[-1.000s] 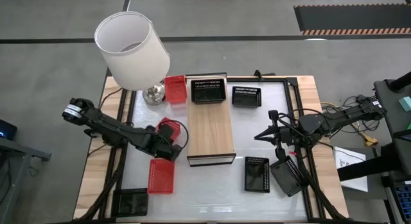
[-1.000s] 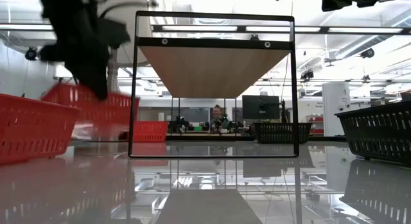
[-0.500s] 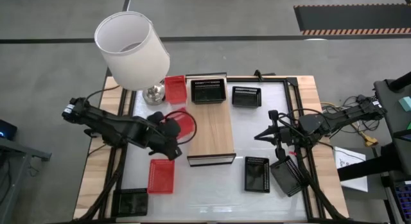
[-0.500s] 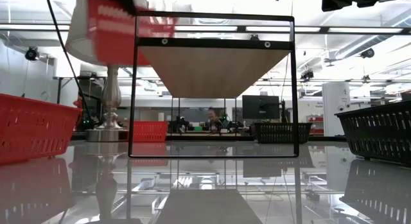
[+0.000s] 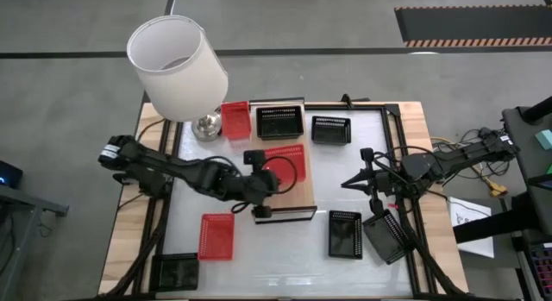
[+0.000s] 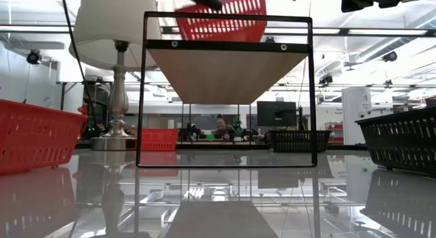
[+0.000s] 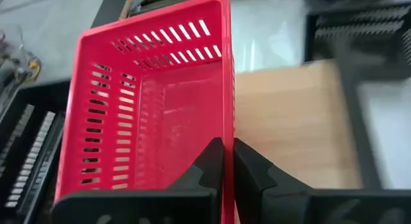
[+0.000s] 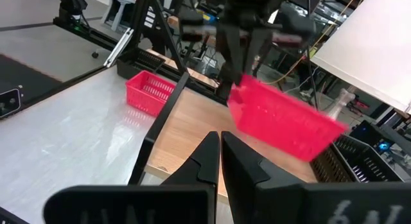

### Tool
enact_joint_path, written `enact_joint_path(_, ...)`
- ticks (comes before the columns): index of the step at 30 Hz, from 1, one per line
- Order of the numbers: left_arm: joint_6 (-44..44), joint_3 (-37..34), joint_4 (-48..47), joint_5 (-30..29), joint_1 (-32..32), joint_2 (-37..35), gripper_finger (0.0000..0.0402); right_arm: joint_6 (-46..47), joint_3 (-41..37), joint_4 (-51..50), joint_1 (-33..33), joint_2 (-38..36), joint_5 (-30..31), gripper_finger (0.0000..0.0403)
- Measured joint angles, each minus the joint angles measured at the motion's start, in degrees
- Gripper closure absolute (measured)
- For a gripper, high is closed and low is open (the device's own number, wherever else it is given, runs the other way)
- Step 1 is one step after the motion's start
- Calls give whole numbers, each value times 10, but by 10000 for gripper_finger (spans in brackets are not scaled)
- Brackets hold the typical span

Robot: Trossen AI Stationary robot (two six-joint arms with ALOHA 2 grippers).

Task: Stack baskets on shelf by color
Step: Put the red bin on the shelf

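Note:
My left gripper [image 5: 263, 182] [image 7: 226, 147] is shut on a red basket [image 5: 286, 163] [image 6: 223, 16] and holds it over the light-wood shelf board [image 5: 285, 193] [image 7: 295, 121]. The right wrist view shows the same basket [image 8: 282, 121] hanging above the board. A black basket [image 5: 279, 122] sits on the shelf's far end. On the table, another red basket [image 5: 216, 235] lies to the shelf's near left and a third [image 5: 234, 120] stands beside the lamp. My right gripper [image 5: 345, 184] [image 8: 220, 144] is shut and waits to the right of the shelf. My left gripper pinches one long side wall of the red basket near its corner [image 7: 226, 131], with one finger [image 7: 212, 161] inside the basket and the other [image 7: 250, 166] outside. The fingers come from above, slanting from the table's left. The basket is lifted clear above the shelf board, tilted.
A lamp with a white shade [image 5: 177, 66] stands at the table's far left. Black baskets lie right of the shelf [image 5: 331, 129] [image 5: 345, 234] [image 5: 385, 236], and another [image 5: 176, 271] at the near left corner. A person sits in the room beyond the table [image 6: 219, 124].
My left gripper has carried the red basket up and toward the table's right, from just above the tabletop left of the shelf to a spot over the shelf board. The basket has turned about on the way. The right arm has kept still.

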Motion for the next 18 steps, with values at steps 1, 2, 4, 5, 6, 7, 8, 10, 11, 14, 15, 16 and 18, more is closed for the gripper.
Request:
enact_joint_path(1, 4, 0, -2, 3, 6, 2, 401, 0, 0, 0, 0, 0, 0, 394)
enact_joint_path(2, 9, 0, 0, 8, 12, 4, 401, 0, 0, 0, 0, 0, 0, 394)
enact_joint_path(4, 12, 0, 2, 13, 21, 7, 401, 0, 0, 0, 0, 0, 0, 394)
enact_joint_path(5, 12, 0, 1, 16, 25, 9, 401, 0, 0, 0, 0, 0, 0, 394)
enact_joint_path(6, 11, 0, 1, 17, 30, 12, 401, 0, 0, 0, 0, 0, 0, 394)
enact_joint_path(7, 11, 0, 1, 20, 34, 15, 401, 0, 0, 0, 0, 0, 0, 394)
enact_joint_path(8, 11, 0, 1, 24, 37, 16, 401, 0, 0, -1, 0, 0, 0, 394)
enact_joint_path(10, 11, 0, 1, 42, 43, 19, 401, 0, 0, -2, 0, 0, 0, 394)
enact_joint_path(11, 11, 0, 1, 54, 46, 20, 401, 0, 0, -4, 0, 0, 0, 394)
enact_joint_path(14, 10, 0, 1, 65, 50, 27, 401, 0, 0, -6, 0, 0, 0, 394)
enact_joint_path(15, 10, 0, 1, 66, 51, 29, 399, -1, 0, -6, 0, 0, 0, 394)
enact_joint_path(16, 10, 0, 1, 66, 52, 31, 395, -1, 0, -6, 0, 0, 0, 394)
enact_joint_path(18, 10, 0, 2, 65, 55, 33, 384, 0, 0, -6, 0, 0, 0, 394)
